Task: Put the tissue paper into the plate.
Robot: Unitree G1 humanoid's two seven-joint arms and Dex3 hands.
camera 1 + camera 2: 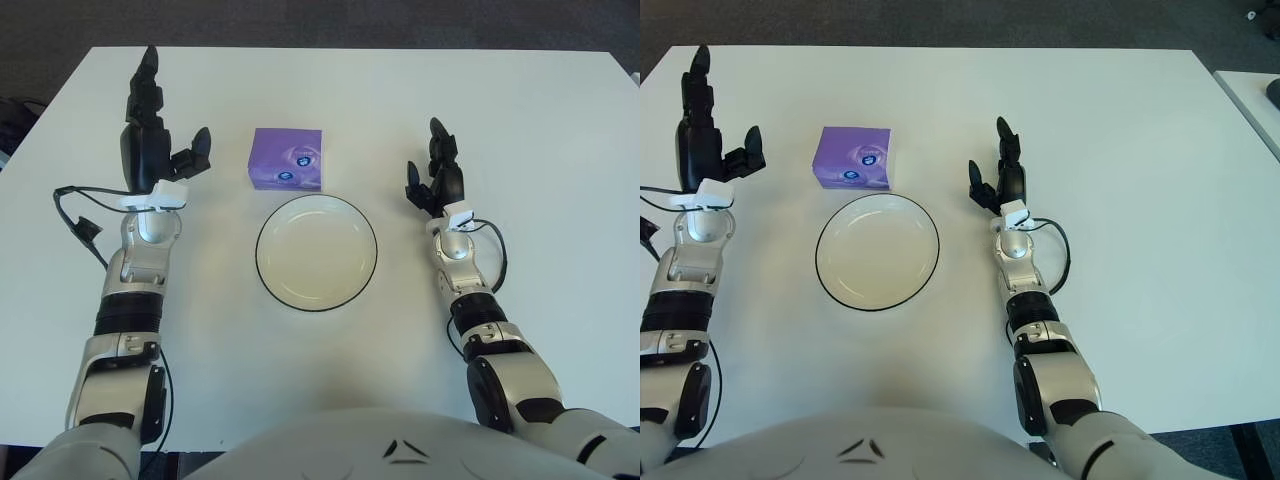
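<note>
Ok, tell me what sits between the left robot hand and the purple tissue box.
Nothing: in the left eye view, only bare white table separates the open left robot hand from the tissue box.

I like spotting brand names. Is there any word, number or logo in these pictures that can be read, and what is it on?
No text can be read anywhere.
Purple cardboard tissue box: round dark-blue emblems and pale print on its top, too small to read.
White round plate with a dark rim: no marking.
White table: no marking.
Left hand and right hand: no lettering visible.

white table (520, 120), purple tissue box (287, 158), black-rimmed plate (316, 251)
</note>
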